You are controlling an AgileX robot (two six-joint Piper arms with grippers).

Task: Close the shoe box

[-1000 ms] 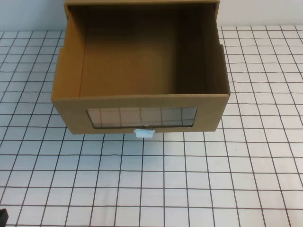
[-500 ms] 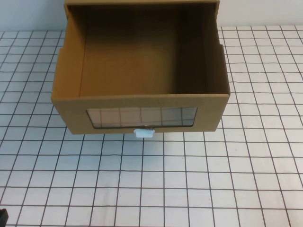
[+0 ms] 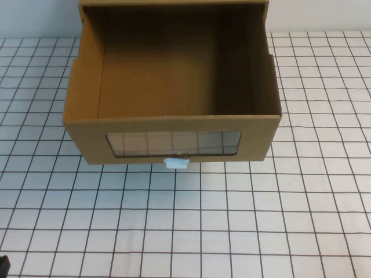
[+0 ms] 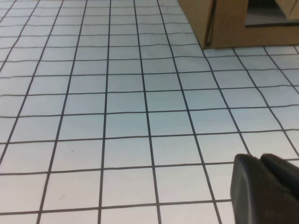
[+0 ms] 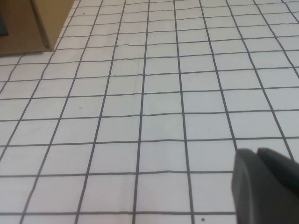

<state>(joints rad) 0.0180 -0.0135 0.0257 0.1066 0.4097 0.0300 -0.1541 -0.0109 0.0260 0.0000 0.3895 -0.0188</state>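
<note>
Shoe box [image 3: 174, 98], brown cardboard, drawer-style: one.
Clear window [image 3: 173, 142] in its front: one.
White pull tab [image 3: 177, 163] below the window: one.
Left end effector [image 4: 266, 189]: one.
Right end effector [image 5: 266, 186]: one.
Gridded worktop [image 3: 232, 220]: one.

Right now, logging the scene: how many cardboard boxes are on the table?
1: the shoe box sits at the table's far middle, drawer pulled out and empty. The left gripper and right gripper hover low over bare grid, near the table's front corners.
</note>
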